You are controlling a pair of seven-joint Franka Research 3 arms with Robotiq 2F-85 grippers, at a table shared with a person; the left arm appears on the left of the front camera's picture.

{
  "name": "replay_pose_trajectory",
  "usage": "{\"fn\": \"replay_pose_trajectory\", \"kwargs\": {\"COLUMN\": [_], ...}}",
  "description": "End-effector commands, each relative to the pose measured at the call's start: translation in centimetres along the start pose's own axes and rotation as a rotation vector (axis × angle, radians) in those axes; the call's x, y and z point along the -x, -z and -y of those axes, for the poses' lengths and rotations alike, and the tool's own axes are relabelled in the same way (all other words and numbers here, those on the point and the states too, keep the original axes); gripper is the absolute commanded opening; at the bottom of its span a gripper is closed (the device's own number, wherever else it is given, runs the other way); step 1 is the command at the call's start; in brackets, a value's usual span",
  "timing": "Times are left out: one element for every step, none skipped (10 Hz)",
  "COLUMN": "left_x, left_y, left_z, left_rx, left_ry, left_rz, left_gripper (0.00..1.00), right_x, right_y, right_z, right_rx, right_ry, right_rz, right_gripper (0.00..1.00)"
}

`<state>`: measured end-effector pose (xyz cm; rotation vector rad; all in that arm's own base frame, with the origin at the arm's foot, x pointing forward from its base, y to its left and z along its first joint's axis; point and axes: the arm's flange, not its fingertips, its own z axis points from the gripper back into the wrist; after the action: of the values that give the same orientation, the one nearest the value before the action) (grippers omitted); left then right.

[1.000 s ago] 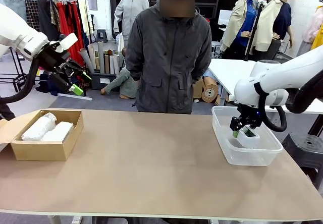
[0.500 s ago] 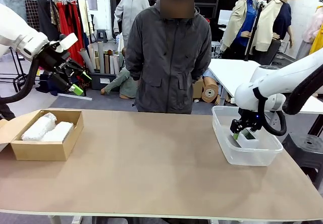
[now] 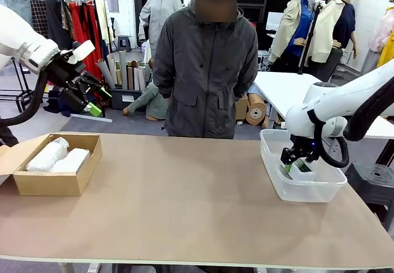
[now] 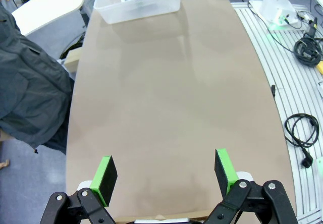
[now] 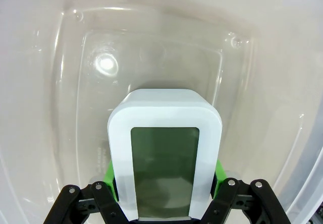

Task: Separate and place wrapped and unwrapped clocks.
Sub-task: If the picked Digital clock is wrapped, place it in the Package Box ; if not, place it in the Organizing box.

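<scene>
Brown table (image 3: 184,193), clear bin (image 3: 271,184) at 3 o'clock. My right claw (image 3: 297,164) clamps bare clock (image 5: 164,158) inside bin, long axis along fingers, floor at 12. Left claw (image 4: 164,176) wide, empty.

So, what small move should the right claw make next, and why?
Probably just open now. The right claw is shut on the bare clock, already inside the clear bin, whose floor lies just beyond the clock. The two wrapped bundles already lie in the cardboard box, so only the release seems left.
</scene>
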<state>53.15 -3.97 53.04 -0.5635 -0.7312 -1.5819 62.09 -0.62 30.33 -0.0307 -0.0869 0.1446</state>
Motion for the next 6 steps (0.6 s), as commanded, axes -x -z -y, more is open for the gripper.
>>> {"fn": "replay_pose_trajectory", "kwargs": {"left_x": [-0.1, -0.1, -0.1, -0.1, -0.1, -0.1], "left_y": [-0.2, -0.2, -0.2, -0.2, -0.2, -0.2], "left_z": [0.1, 0.1, 0.1, 0.1, 0.1, 0.1], "left_rx": [0.002, 0.002, 0.002, 0.002, 0.002, 0.002], "left_ry": [0.004, 0.004, 0.004, 0.004, 0.004, 0.004], "left_rz": [-0.001, -0.001, -0.001, -0.001, -0.001, -0.001], "left_gripper": [1.0, 1.0, 1.0, 1.0, 1.0, 1.0], "right_x": [-0.6, -0.5, -0.4, -0.4, -0.3, -0.2], "right_y": [-0.7, -0.9, -1.2, -1.4, -1.8, -2.2], "right_z": [0.1, 0.0, -0.1, -0.1, -0.3, -0.4], "right_rx": [0.043, 0.039, 0.039, 0.037, 0.036, 0.036], "right_ry": [0.024, 0.022, 0.02, 0.017, 0.015, 0.01], "right_rz": [-0.002, 0.001, 0.004, 0.007, 0.016, 0.022], "right_gripper": [0.78, 0.97, 1.0, 1.0, 1.0, 1.0]}}
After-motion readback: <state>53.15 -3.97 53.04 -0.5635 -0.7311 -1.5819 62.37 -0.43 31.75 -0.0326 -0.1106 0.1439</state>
